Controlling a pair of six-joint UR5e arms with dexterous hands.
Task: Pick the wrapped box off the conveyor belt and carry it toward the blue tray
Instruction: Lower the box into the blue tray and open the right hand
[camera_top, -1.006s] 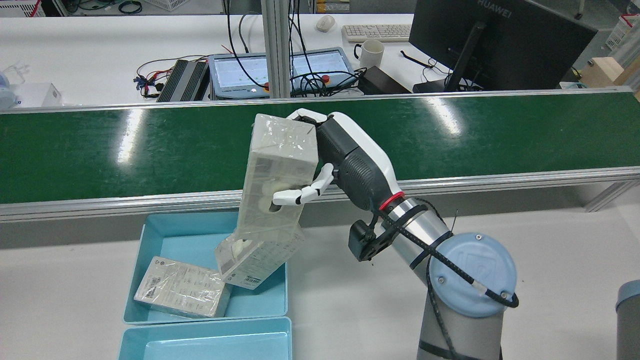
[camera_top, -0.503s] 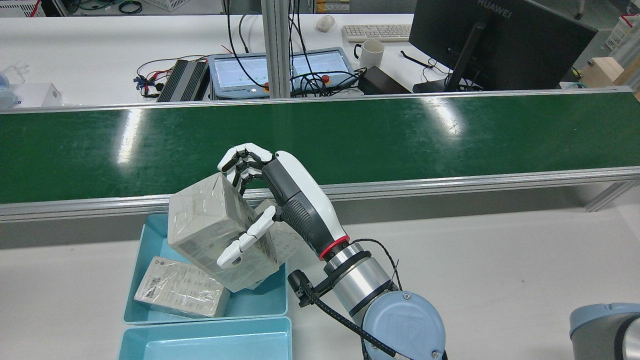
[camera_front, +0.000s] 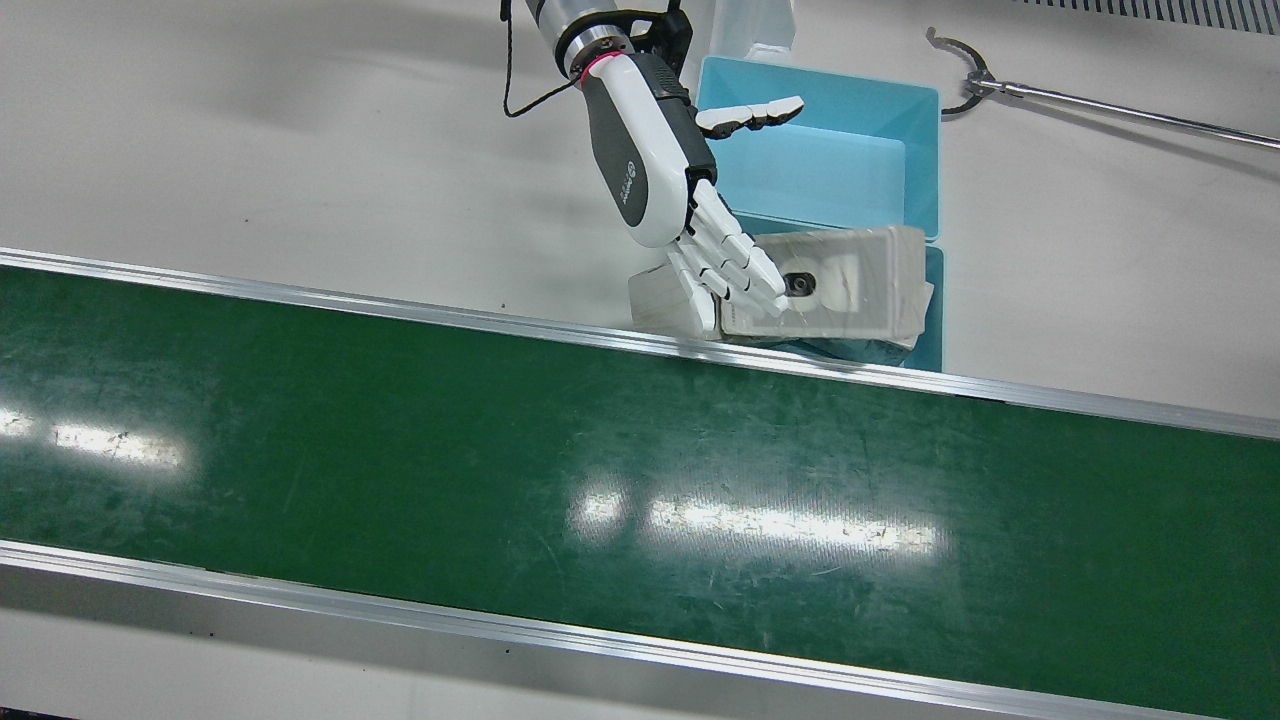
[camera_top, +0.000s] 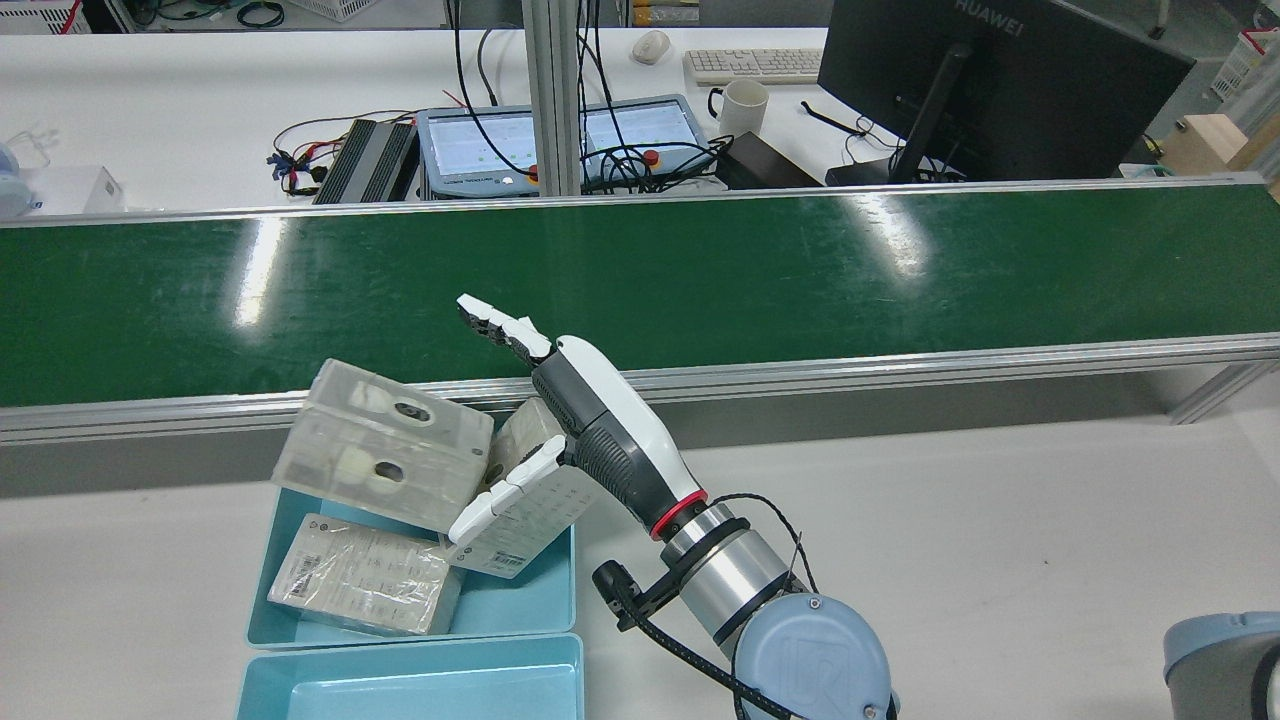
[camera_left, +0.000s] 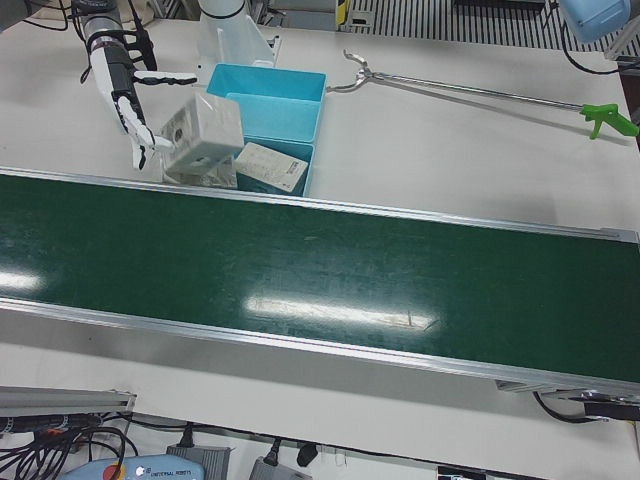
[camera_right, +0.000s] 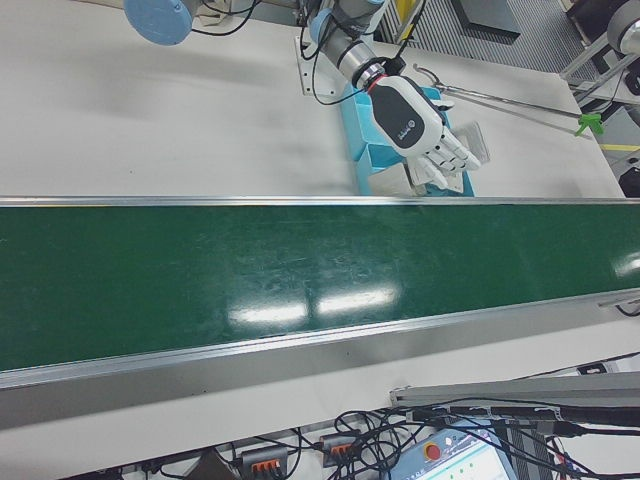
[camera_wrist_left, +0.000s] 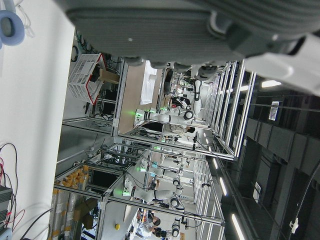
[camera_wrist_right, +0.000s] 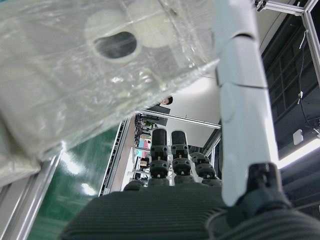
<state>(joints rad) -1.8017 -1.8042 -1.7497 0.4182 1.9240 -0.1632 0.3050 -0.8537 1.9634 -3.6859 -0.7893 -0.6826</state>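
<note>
With the right hand (camera_top: 560, 420) splayed wide and empty beside the wrapped box (camera_top: 380, 460) tilted over the blue tray (camera_top: 262, 560), lift away without nudging it.

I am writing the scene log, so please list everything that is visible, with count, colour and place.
wrapped boxes: three, pale; one tilted over the tray's belt-side end, one flat and one leaning inside the tray
blue trays: two, light blue, on the white table; the second is next to it
conveyor belt: one, green
grabber tool: one, silver with green handle, on the table
mug: one, white, back desk
monitor: one, black, back desk
right robot hand: white and grey, open beside the tilted box
left robot hand: grey underside only
</note>
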